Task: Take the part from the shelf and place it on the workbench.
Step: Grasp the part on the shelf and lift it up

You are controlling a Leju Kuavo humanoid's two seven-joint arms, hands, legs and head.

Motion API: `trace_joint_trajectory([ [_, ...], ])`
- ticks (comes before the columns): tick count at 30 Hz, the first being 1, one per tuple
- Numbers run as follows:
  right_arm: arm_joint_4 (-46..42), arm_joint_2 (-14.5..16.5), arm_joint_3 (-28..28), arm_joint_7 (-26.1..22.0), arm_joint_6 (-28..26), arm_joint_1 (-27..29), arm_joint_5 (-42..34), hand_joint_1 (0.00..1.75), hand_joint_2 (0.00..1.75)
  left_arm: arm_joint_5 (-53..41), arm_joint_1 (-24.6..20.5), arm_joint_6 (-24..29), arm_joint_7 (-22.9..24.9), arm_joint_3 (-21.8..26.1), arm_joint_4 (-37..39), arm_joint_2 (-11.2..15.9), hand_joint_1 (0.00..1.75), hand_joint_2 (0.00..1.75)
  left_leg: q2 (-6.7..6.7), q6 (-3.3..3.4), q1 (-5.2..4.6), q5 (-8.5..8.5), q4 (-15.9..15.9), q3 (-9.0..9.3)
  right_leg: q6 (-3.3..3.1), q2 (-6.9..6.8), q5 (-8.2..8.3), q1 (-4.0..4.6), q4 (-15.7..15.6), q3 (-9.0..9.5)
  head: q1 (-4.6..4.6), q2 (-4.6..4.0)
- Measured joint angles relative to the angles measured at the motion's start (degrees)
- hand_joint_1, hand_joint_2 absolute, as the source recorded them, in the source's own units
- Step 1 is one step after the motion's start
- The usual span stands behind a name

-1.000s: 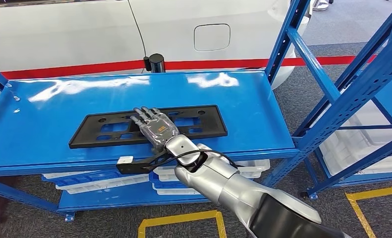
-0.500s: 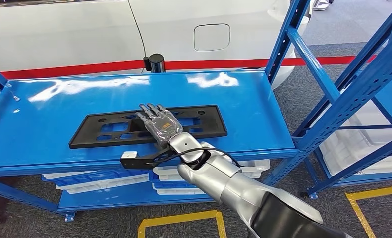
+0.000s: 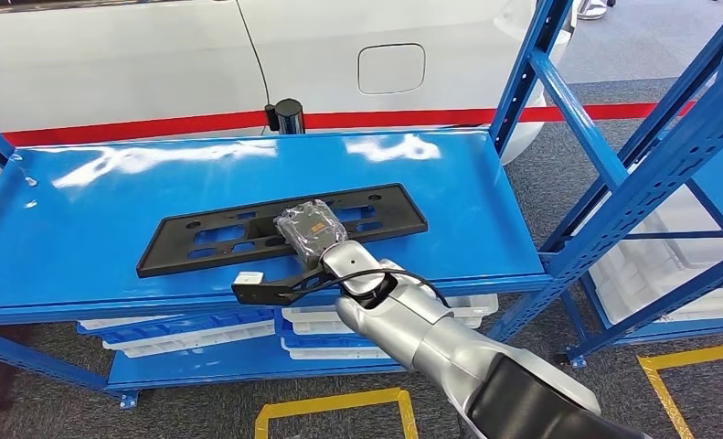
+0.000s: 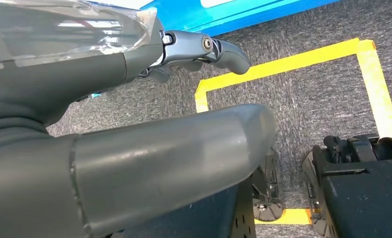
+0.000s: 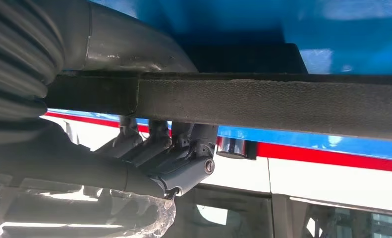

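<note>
- A white car body with a closed fuel-filler flap fills the background of the head view, with a red stripe running along it just above the shelf's far edge.
- A glossy blue metal shelf stands in front of the car, its top deck wide and reflective; blue uprights and diagonal braces rise on the right side.
- White plastic trays lie on the lower deck beneath the top shelf, and more sit in the rack to the right.
- Grey carpet covers the floor, marked with yellow tape lines.
- The silver right arm reaches up from the lower right to the shelf's front edge.
- A long, flat black plastic part with rectangular cut-outs lies across the middle of the top deck, its right end tilted slightly toward the far side.
- The right robot hand sits over the middle of the part, nearer its right half. In the right wrist view its fingers curl over one face of the part's edge and the thick thumb presses the opposite face, so the hand grips the part.
- The left robot hand hangs above the carpet, fingers partly curled, holding nothing.
</note>
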Motion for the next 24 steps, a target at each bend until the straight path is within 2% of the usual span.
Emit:
trace_joint_trajectory([
  [17, 0.0, -0.3, -2.3, -0.7, -0.9, 0.2, 3.1, 1.75, 1.75, 0.2, 0.0, -0.8, -1.1, -0.8, 0.0, 0.1, 0.0, 0.0, 0.0, 0.0, 0.0, 0.0, 0.0, 0.0, 0.0, 0.0, 0.0, 0.0, 0.0, 0.01, 0.0, 0.0],
  [21, 0.0, -0.3, -2.9, -0.8, -1.1, 0.3, 3.2, 1.75, 1.75, 0.2, 0.0, -0.8, -1.3, -1.0, 0.0, 0.1, 0.0, 1.75, 0.0, 0.0, 0.0, 0.0, 0.0, 0.0, 0.0, 0.0, 0.0, 0.0, 0.0, 0.01, 0.0, 0.0],
  [24, 0.0, -0.3, -3.3, -1.0, -1.5, 0.4, 3.3, 1.75, 1.75, 0.0, 0.0, -0.7, -1.8, -1.2, 0.0, 0.1, 0.0, 1.75, 0.0, 0.0, 0.0, 0.0, 0.0, 0.0, 0.0, 0.0, 0.0, 0.0, 0.0, 0.0, 0.0, 0.0],
])
